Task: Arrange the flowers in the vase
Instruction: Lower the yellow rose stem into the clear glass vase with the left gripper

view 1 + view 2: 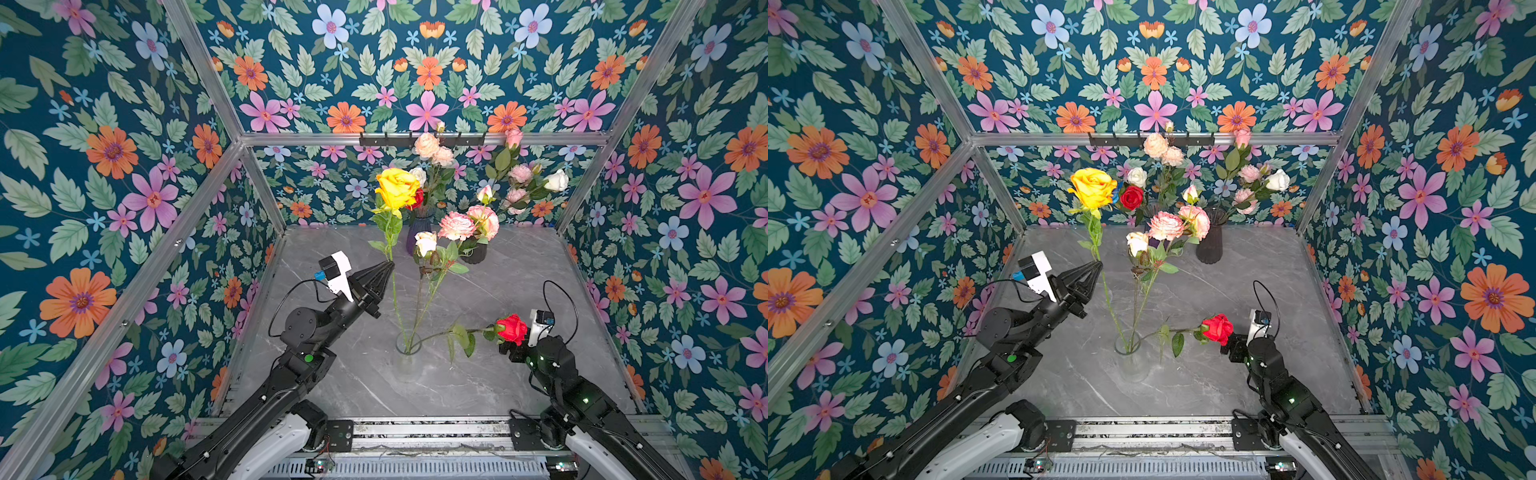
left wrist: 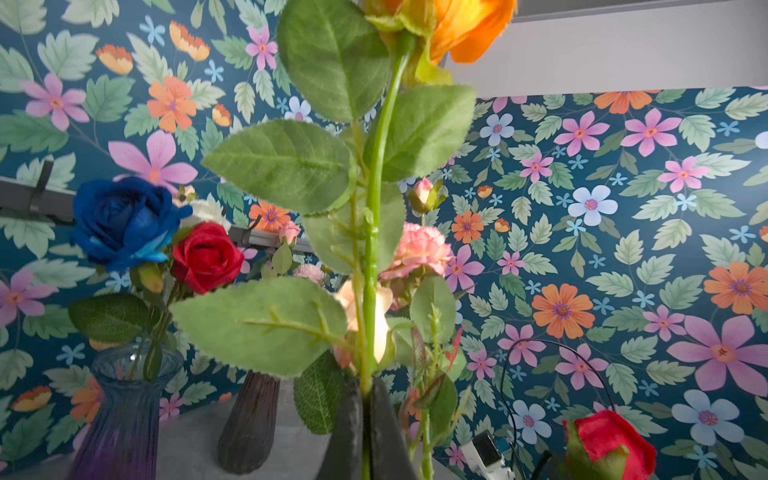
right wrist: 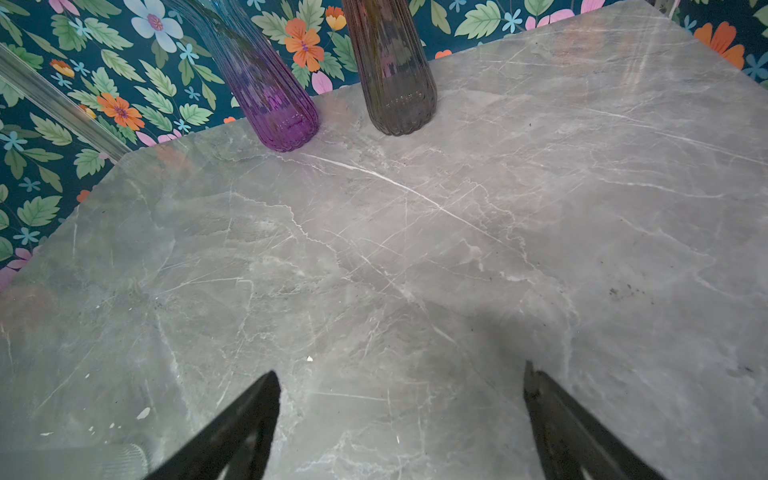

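Left gripper (image 1: 390, 264) (image 1: 1099, 264) (image 2: 365, 419) is pressed together on the stem of the yellow rose (image 1: 397, 189) (image 1: 1093, 188), pinching it below the leaves. In the left wrist view the stem runs straight up out of the jaws, and the head looks orange (image 2: 469, 25). Below the grip, the stem runs down into the mouth of the clear glass vase (image 1: 408, 345) (image 1: 1128, 345), which stands mid-table towards the front.

Also in that vase:
- Cream rose (image 1: 426, 243) (image 1: 1137, 242) and pink peonies (image 1: 456, 225) (image 1: 1165, 225), standing roughly upright, heads just right of the yellow rose's stem.
- Leaning red rose (image 1: 512, 328) (image 1: 1218, 328) (image 2: 611, 440), stem bent low to the right, head just beside the right arm's wrist.

Right gripper (image 3: 400, 376) is spread wide with nothing between the fingers, just bare grey marble table (image 3: 498, 208) under it. In both top views the red head hides most of it, so I can't tell whether they touch.

At the back of the table:
- Purple vase (image 1: 417, 235) (image 2: 124, 415) (image 3: 270, 95) holding a blue rose (image 2: 124, 220) and a back red rose (image 1: 1132, 197) (image 2: 205, 255).
- Dark ribbed vase (image 1: 1210, 243) (image 2: 249, 419) (image 3: 390, 75) beside it, with pale pink and white blooms above it.
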You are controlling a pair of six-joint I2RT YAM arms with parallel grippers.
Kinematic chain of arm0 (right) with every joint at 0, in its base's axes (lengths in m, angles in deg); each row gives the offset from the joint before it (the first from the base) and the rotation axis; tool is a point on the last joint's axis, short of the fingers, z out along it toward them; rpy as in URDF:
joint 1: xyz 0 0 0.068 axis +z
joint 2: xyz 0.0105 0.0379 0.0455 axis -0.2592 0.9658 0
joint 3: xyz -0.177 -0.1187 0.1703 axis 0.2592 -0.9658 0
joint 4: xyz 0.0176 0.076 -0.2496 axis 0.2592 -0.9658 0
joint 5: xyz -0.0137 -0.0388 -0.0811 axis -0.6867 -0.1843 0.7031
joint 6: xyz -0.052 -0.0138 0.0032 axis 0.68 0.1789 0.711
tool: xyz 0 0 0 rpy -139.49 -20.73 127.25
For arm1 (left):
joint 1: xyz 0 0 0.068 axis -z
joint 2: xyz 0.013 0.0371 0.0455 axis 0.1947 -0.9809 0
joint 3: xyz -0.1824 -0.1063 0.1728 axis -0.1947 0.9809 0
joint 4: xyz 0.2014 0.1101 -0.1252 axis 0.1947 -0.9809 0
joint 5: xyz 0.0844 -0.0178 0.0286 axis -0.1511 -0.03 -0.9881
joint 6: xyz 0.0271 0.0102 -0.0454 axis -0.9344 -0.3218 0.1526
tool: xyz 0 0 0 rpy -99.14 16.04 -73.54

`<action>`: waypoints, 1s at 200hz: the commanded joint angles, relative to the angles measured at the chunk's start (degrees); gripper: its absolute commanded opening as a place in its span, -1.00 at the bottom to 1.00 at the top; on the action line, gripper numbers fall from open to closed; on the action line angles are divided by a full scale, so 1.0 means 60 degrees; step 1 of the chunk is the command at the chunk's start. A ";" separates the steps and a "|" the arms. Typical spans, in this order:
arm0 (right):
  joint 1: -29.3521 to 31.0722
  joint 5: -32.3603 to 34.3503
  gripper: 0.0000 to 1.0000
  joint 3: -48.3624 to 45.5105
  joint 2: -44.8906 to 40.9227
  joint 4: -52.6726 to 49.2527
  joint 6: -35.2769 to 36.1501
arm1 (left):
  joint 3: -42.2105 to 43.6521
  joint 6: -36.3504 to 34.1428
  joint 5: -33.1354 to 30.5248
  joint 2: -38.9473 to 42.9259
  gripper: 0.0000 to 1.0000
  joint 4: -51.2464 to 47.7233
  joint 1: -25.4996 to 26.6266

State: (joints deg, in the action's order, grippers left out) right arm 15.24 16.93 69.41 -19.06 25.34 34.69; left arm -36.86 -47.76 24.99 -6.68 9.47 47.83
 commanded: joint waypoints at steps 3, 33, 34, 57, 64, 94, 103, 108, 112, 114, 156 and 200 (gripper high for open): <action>0.0007 0.0031 0.86 -0.0012 -0.0002 0.0087 0.0038 | 0.0583 0.1106 -0.0099 -0.0276 -1.00 0.1802 -0.0006; 0.0010 0.0024 0.86 -0.0018 0.0005 0.0100 0.0038 | 0.1061 0.1088 -0.0067 -0.0344 -1.00 0.2531 0.0022; 0.0010 0.0024 0.86 -0.0018 0.0002 0.0098 0.0038 | 0.1076 0.1083 -0.0069 -0.0339 -1.00 0.2548 0.0023; 0.0010 0.0019 0.86 -0.0019 0.0019 0.0118 0.0043 | 0.1569 0.0919 -0.0154 -0.0135 -1.00 0.2891 0.0038; 0.0010 0.0023 0.86 -0.0011 0.0020 0.0102 0.0045 | 0.1803 0.0901 -0.0221 -0.0065 -1.00 0.3117 0.0050; 0.0010 0.0020 0.86 -0.0019 -0.0020 0.0095 0.0064 | 0.2487 0.1016 -0.0414 0.0099 -1.00 0.3676 0.0111; 0.0010 -0.0005 0.86 -0.0032 -0.0032 0.0124 0.0067 | 0.2562 0.1046 -0.0393 0.0097 -1.00 0.3692 0.0147; 0.0007 -0.0008 0.86 -0.0033 -0.0022 0.0136 0.0081 | 0.2609 0.1073 -0.0382 0.0093 -1.00 0.3703 0.0166; -0.0001 -0.0018 0.86 -0.0041 -0.0017 0.0151 0.0082 | 0.2650 0.1096 -0.0400 0.0086 -1.00 0.3717 0.0183; 0.0004 -0.0020 0.86 -0.0035 -0.0020 0.0143 0.0082 | 0.2665 0.1111 -0.0406 0.0083 -1.00 0.3731 0.0195; -0.0001 -0.0035 0.86 -0.0048 -0.0019 0.0170 0.0104 | 0.3060 0.1263 -0.0541 0.0065 -1.00 0.3882 0.0458; 0.0010 -0.0035 0.85 -0.0060 -0.0020 0.0193 0.0111 | 0.3201 0.1340 -0.0616 0.0048 -1.00 0.3897 0.0620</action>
State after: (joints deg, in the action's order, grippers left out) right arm 15.24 16.86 69.11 -19.17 25.36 34.91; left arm -17.84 -40.64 21.51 -6.31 30.08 51.13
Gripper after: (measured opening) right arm 0.929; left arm 0.059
